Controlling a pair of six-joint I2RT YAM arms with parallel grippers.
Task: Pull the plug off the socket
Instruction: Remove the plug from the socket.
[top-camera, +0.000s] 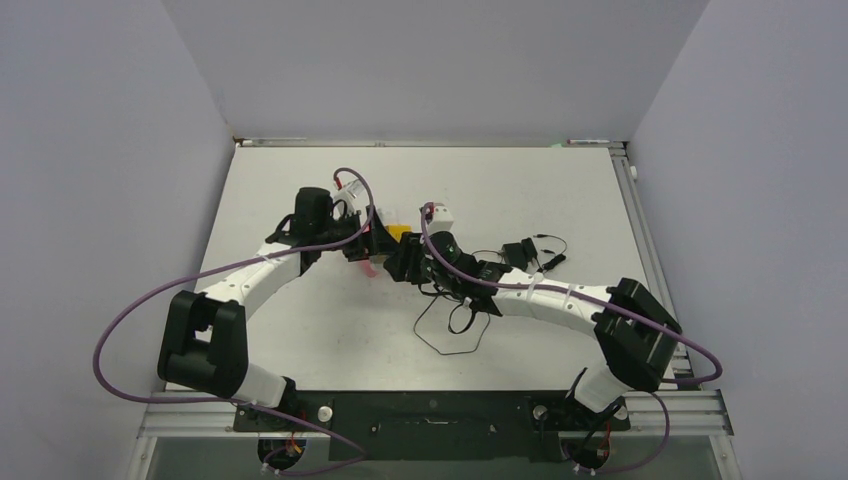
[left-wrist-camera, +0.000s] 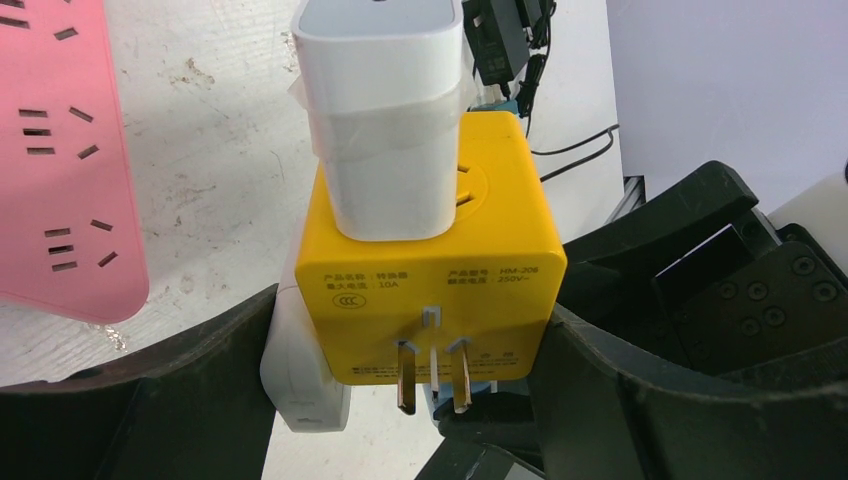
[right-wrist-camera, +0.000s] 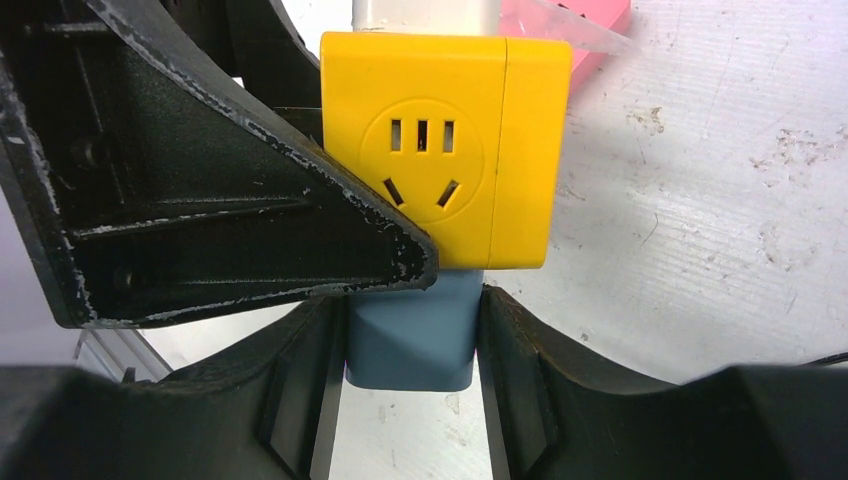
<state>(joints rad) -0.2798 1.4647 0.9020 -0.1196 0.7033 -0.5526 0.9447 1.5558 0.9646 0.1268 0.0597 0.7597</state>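
- The left hand (left-wrist-camera: 410, 335) has its fingers set wide and clamped on the yellow socket cube (left-wrist-camera: 440, 270). One finger (left-wrist-camera: 620, 400) presses on the cube's side. The other is against a second white plug (left-wrist-camera: 300, 375) that sits on the opposite side.
- The cube's own metal prongs point back toward the left hand's wrist.
- The right hand (right-wrist-camera: 410, 345) is narrowed onto the blue-grey plug (right-wrist-camera: 410, 320), with one finger (right-wrist-camera: 300, 370) on each side of its body.
- That plug sits between the right hand's fingertips and is seated flush against the cube's face, with no gap showing.
- A white plug (left-wrist-camera: 385, 120) stands on the cube's upper face.
- From above, the two hands meet nose to nose at the cube over the middle of the worktop (top-camera: 300, 330).
- A pink power strip (left-wrist-camera: 60, 150) lies flat beyond the left hand's left finger.
- A black adapter (top-camera: 520, 252) with its cable lies apart from the right hand, beside that arm's forearm.
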